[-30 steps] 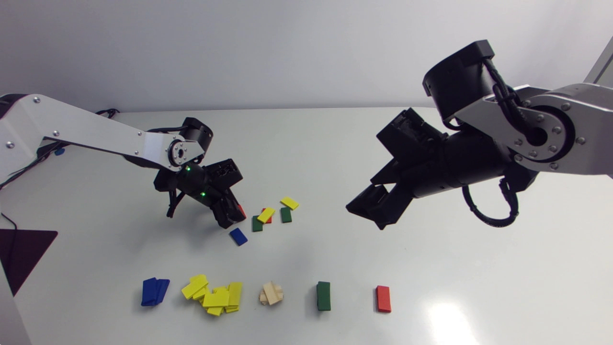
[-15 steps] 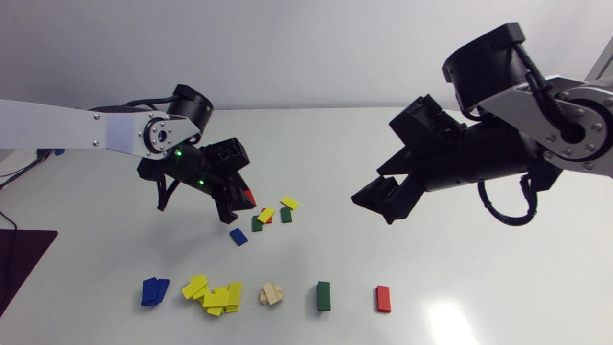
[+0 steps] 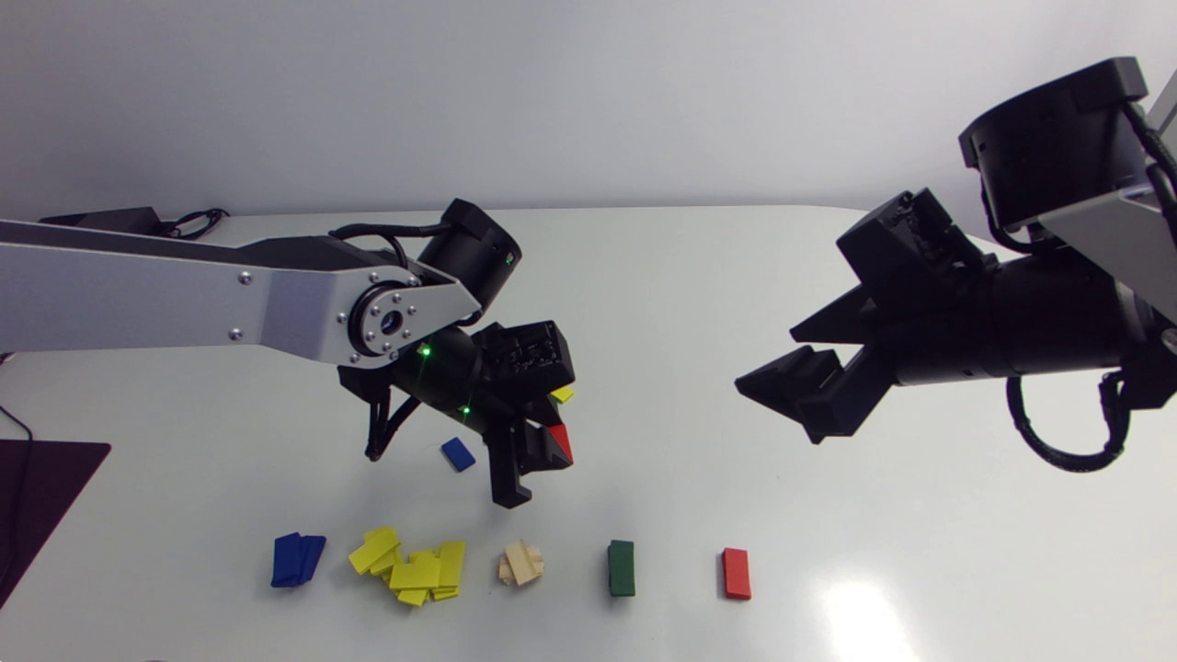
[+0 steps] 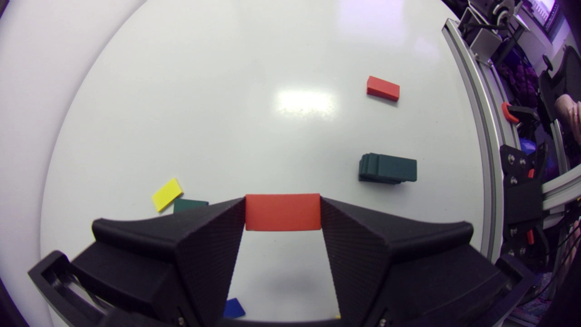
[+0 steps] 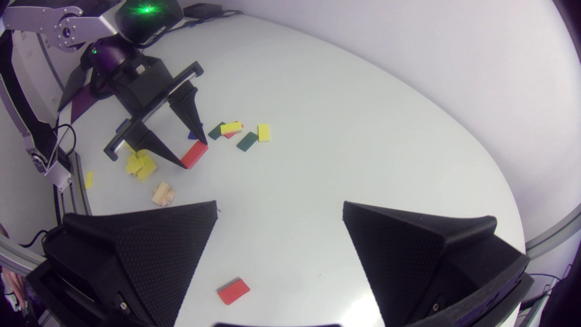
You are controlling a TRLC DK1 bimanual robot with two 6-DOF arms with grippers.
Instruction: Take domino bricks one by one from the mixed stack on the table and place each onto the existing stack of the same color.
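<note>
My left gripper (image 3: 536, 462) is shut on a red domino brick (image 4: 283, 212), held off the table above the gap between the mixed stack and the front row. Ahead of it lie the green stack (image 4: 388, 168) and, farther on, the red stack (image 4: 383, 88). The left arm hides most of the mixed stack in the head view; the right wrist view shows its yellow brick (image 5: 231, 127) and green brick (image 5: 247, 141). A lone blue brick (image 3: 457, 453) lies beside the left gripper. My right gripper (image 3: 786, 395) hangs open and empty at the right, high over the table.
Along the front edge stand a blue stack (image 3: 297, 559), a loose yellow heap (image 3: 411, 568), a wooden stack (image 3: 521, 563), the green stack (image 3: 622, 567) and the red stack (image 3: 736, 573). Bare table lies between the two grippers.
The left arm has lifted the red brick off the table to the left of the mixed stack and carried it right and toward the front row. The right arm has drawn back to the right.
</note>
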